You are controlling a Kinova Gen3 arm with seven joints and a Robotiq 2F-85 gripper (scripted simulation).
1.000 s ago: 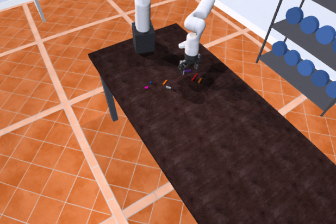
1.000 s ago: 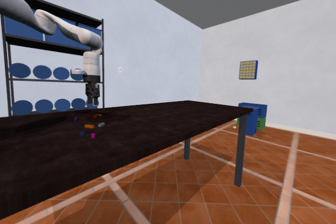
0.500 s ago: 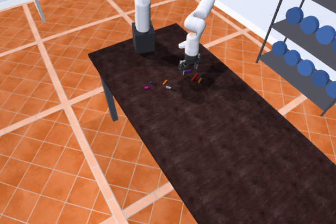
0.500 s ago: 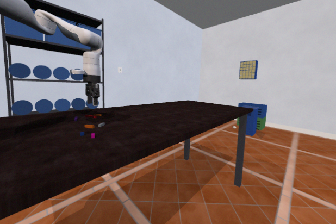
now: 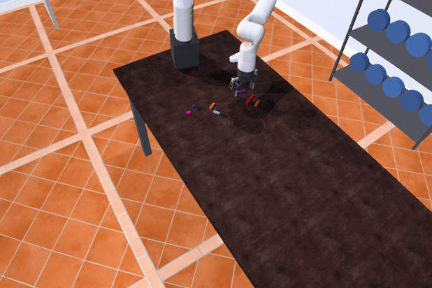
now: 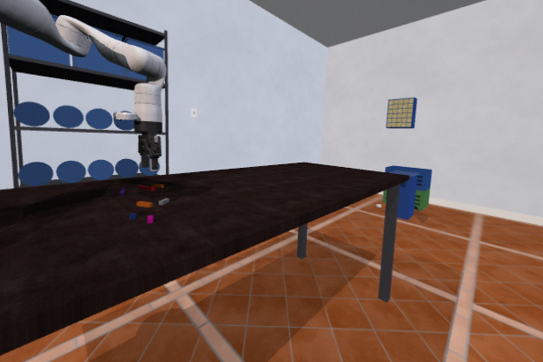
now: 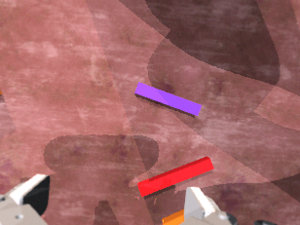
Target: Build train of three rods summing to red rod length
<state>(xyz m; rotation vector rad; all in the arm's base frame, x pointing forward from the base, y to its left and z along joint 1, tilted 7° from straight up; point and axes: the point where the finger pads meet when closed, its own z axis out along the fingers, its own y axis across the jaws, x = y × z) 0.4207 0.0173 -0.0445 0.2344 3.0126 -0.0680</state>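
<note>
My gripper (image 5: 243, 87) is open and empty, hovering above the dark table near the purple rod (image 5: 241, 91) and the red rod (image 5: 249, 98). In the wrist view the purple rod (image 7: 168, 98) lies flat in the middle and the red rod (image 7: 175, 175) lies below it, between my fingertips. One orange rod (image 5: 257, 103) lies just right of the red rod; its end shows in the wrist view (image 7: 173, 219). A second orange rod (image 5: 212, 105), a grey rod (image 5: 217, 112), a magenta rod (image 5: 188, 112) and a small blue rod (image 5: 193, 106) lie apart to the left.
The arm's dark base block (image 5: 184, 51) stands at the table's far end. A shelf rack with blue discs (image 5: 395, 44) stands to the right of the table. The table's long near part (image 5: 297, 191) holds no objects.
</note>
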